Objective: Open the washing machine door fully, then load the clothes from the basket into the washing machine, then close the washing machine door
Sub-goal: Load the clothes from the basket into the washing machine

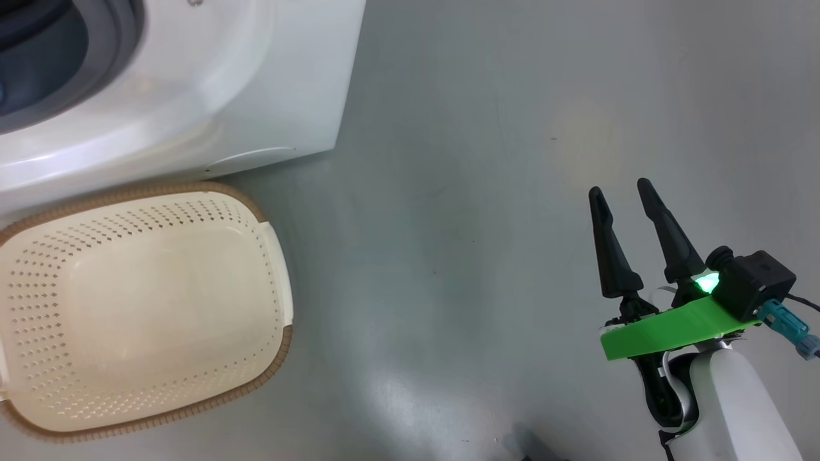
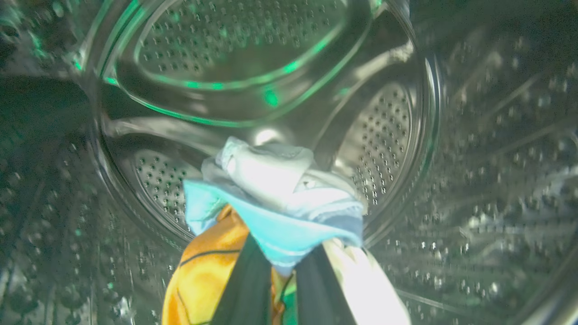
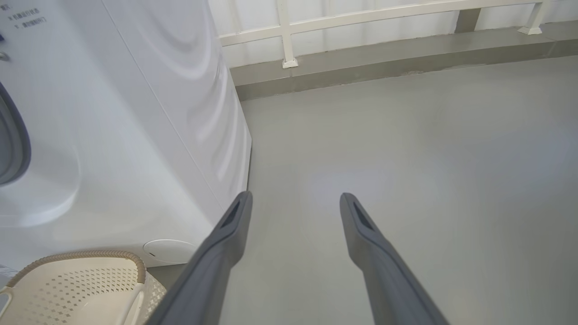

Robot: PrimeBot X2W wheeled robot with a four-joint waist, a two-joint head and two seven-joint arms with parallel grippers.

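Inside the steel perforated drum (image 2: 384, 135) of the washing machine (image 1: 256, 96), my left gripper (image 2: 282, 271) is shut on the clothes (image 2: 271, 189). They form a bunched bundle of light blue, orange and cream fabric that covers its fingertips. The cream basket (image 1: 147, 301) with its brown rim stands on the floor in front of the machine, with nothing in it. My right gripper (image 1: 619, 187) hangs open over bare floor, well to the right of the basket, holding nothing. It also shows as the right gripper (image 3: 295, 195) beside the machine's side panel (image 3: 135, 113). The washing machine door is out of view.
Grey floor (image 1: 480, 192) stretches to the right of the machine and basket. In the right wrist view a white railing (image 3: 284, 36) on a low kerb runs along the back. A round white cover (image 3: 169, 250) sits low on the machine's front, above the basket (image 3: 67, 289).
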